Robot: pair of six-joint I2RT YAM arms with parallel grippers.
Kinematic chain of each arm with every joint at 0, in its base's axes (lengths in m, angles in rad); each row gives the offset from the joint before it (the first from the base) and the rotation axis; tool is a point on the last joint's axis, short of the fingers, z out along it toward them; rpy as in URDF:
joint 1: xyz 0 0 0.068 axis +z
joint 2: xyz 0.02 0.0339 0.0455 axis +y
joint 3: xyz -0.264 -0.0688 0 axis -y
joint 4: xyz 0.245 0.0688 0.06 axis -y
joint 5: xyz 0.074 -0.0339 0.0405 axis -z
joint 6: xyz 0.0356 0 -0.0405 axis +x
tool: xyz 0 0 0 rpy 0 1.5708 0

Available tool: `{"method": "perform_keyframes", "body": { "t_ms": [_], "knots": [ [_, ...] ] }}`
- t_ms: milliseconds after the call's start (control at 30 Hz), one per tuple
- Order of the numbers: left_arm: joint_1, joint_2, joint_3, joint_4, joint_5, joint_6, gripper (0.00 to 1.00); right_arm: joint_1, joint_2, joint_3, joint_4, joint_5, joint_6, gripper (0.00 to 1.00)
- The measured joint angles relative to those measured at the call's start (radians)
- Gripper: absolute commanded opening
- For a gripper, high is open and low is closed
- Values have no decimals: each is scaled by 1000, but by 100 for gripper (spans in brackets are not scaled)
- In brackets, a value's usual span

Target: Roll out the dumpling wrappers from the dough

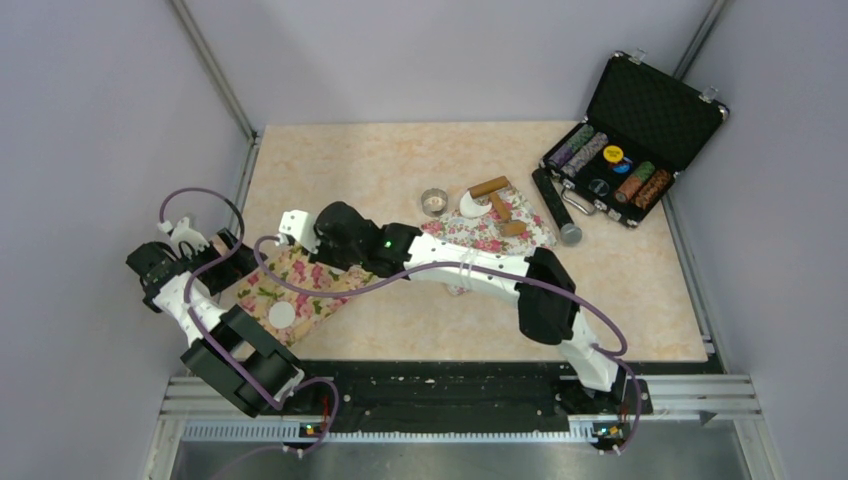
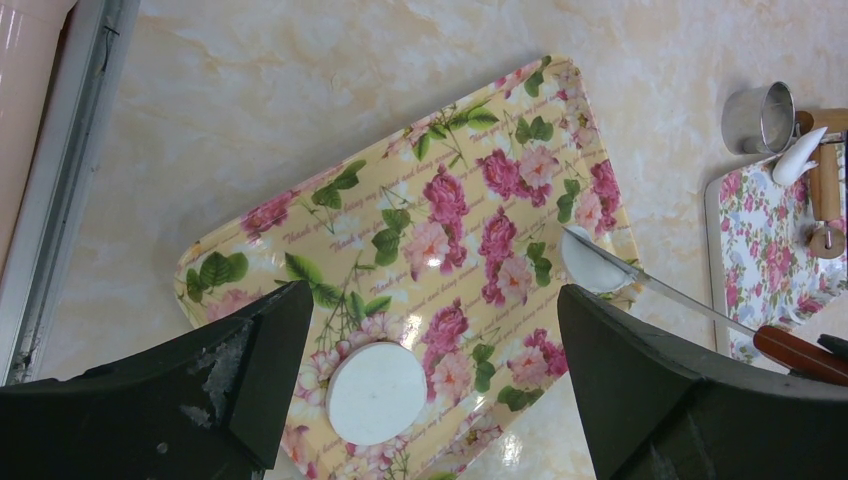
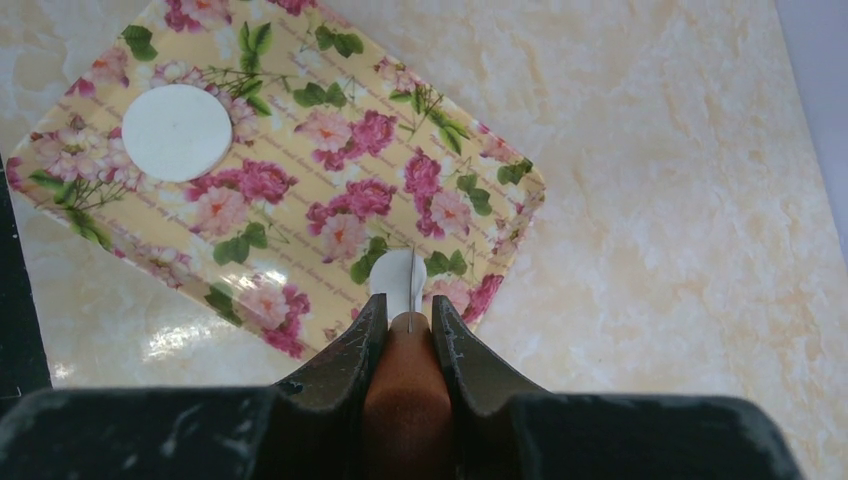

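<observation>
Dough, white and rolled thin, forms both discs in view. The flat wrapper [image 3: 177, 132] lies on the yellow floral tray [image 3: 300, 110] near one end. The second wrapper [image 3: 398, 278] rides on a thin metal blade [image 2: 680, 298] near the tray's other end, close to the rim. It is curled partly up the steel, and whether its lower edge touches the tray cannot be told.

The right gripper [image 3: 408, 305] is clamped on the blade's brown wooden handle [image 3: 405, 400], fingers tight against both sides. The left gripper [image 2: 432, 330] hangs over the tray with its jaws wide apart and nothing between them, the flat wrapper just below.

These wrappers look very light, limp and probably a little tacky. Hard fingers pinching an edge would likely stretch, crease or tear the disc, and a fold that sticks to itself would spoil it. The safer hold is from beneath, with the blade slid under most of the width so the dough is carried, not gripped. The glossy tray should release a wrapper readily, but the dough may cling to the steel, so setting it down probably calls for a low tilt and a slow draw away
</observation>
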Motion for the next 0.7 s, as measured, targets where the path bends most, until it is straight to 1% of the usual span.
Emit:
{"method": "perform_keyframes", "body": {
  "t_ms": [433,700],
  "knots": [
    [0,0,0,0,3,0,98,0,0,24,-8,42,-11,0],
    [0,0,0,0,3,0,98,0,0,-10,3,6,-3,0]
  ]
}}
